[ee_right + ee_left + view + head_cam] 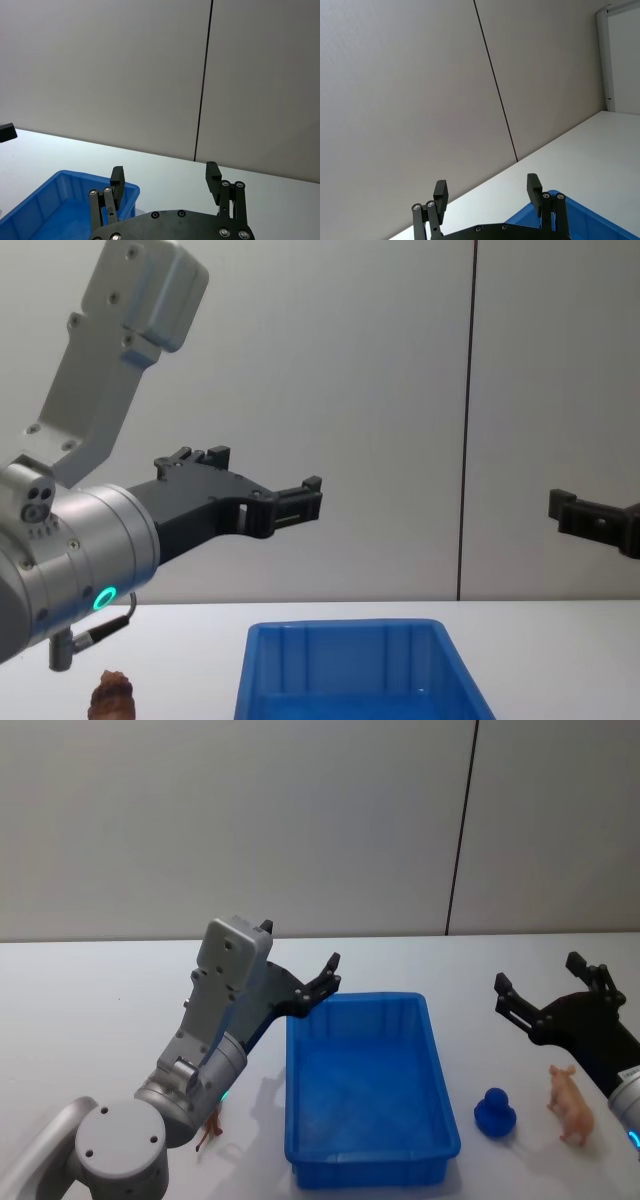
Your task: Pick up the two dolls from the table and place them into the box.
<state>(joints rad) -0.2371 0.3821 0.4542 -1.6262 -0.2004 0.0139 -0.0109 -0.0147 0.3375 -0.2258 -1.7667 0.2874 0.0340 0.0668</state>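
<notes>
Two dolls, a rounded blue toy (494,1112) and a pale pink pig (570,1103), stood on the white table (100,1010) near your empty bright blue plastic bin (370,1170); left gripper (487,189) and right gripper (165,174) gaped, holding nothing.

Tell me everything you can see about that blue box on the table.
The box is a bright blue rectangular bin, plastic by its look, with a thick rim and sloping walls. It sits upright and open on the white table, nothing inside it. Only the table touches it; a rounded blue doll stands apart on its right.
</notes>
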